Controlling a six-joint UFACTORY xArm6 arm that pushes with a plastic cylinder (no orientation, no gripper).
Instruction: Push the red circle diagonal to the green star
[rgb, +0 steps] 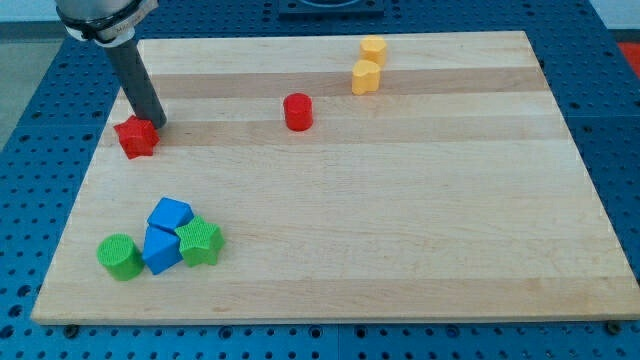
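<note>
Tip parked by the red star, red circle not yet approached.

My tip (155, 124) has no jaws to spread or press together; it is a bare rod end, resting on the wooden board (400, 230) at the view's upper left, touching or just beside the upper right edge of the red star (137, 137). The red circle (298, 111) stands alone well to the view's right of the tip, near the top middle. The green star (200, 242) sits at the lower left, packed against two blue blocks (165, 235), with a green circle (120, 257) just left of them. Two yellow blocks (369, 65) lie near the top edge. I judge the push has not begun: the tip must next circle to the far upper right side of the red circle, then drive it down-left toward a spot diagonal to the green star.
</note>
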